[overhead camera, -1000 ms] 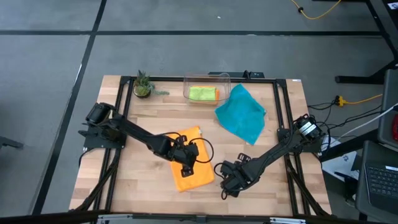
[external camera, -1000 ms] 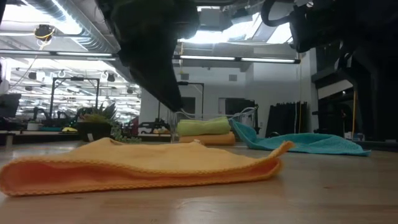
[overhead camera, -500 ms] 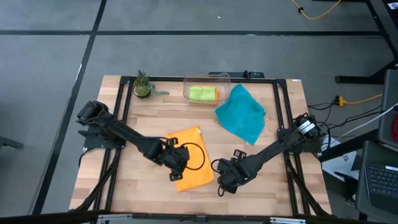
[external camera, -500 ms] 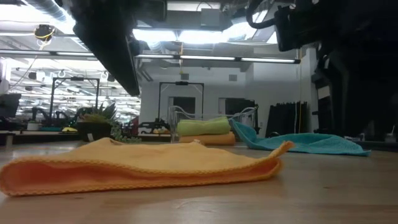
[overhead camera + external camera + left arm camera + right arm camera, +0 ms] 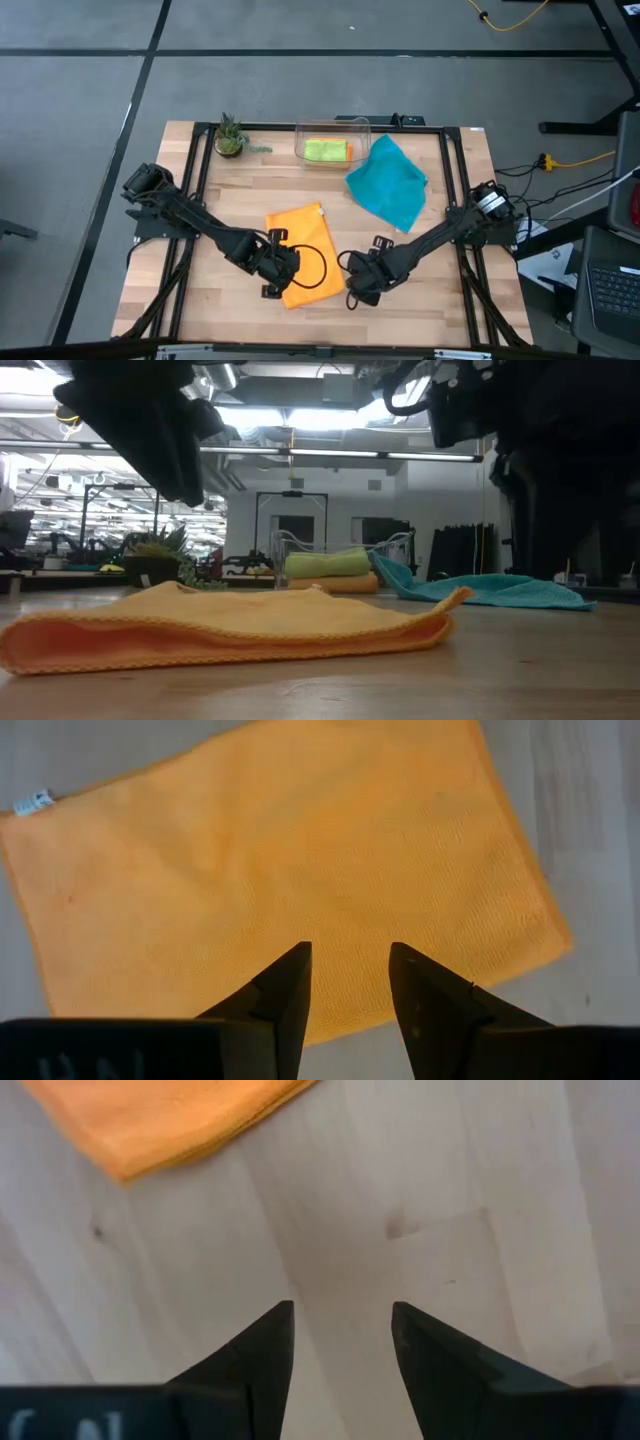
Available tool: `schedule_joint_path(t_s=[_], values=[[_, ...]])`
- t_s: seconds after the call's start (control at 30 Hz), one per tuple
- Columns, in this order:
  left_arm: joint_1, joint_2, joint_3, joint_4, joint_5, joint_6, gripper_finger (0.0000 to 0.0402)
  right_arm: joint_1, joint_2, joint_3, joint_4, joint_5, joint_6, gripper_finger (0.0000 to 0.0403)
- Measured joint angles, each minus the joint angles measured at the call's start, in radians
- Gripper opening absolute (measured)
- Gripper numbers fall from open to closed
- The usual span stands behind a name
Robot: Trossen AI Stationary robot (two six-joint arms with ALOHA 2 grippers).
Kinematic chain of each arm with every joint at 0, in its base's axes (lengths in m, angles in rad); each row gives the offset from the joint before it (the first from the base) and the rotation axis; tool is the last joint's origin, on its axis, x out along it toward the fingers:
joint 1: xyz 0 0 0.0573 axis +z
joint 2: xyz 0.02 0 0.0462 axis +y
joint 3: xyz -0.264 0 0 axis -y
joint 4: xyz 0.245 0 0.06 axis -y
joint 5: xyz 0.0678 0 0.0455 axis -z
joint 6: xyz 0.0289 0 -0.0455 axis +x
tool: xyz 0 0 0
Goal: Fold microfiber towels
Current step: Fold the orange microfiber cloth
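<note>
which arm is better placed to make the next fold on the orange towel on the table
Probably the left. Its pincer hangs open right over the orange towel, while the right pincer, also open, faces bare table beside the towel's corner.

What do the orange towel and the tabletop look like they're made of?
Orange towel: soft, matte, finely napped cloth, probably microfiber; it has a stitched edge and a small tag, and sags in the fold. Tabletop: light wood planks, smooth low-sheen finish, with visible grain and seams.
</note>
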Motion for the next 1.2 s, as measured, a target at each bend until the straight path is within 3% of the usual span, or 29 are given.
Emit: schedule_joint_path(t_s=[0.43,0.67,0.77,0.87,1.0,1.2], values=[[0.027,0.000,0.000,-0.003,-0.017,-0.088,0.0165,-0.034,0.000,0.000,-0.005,0.002,-0.172,0.0283],[0.027,0.000,0.000,0.036,-0.013,-0.195,0.0166,-0.030,0.000,0.000,-0.005,0.002,-0.217,0.0291],[0.024,0.000,0.000,0.100,0.091,-0.198,0.0165,-0.005,0.000,0.000,-0.003,0.045,-0.337,0.0291],[-0.024,0.000,0.000,0.233,0.106,-0.157,0.0165,0.039,0.000,0.000,-0.007,0.137,-0.490,0.0291],[-0.118,0.000,0.000,0.391,0.013,-0.101,0.0165,0.088,-0.001,0.000,0.061,0.161,-0.568,0.0291],[-0.248,0.043,0.021,0.407,-0.145,-0.149,0.0165,0.127,-0.001,0.000,0.258,0.152,-0.717,0.0291]])
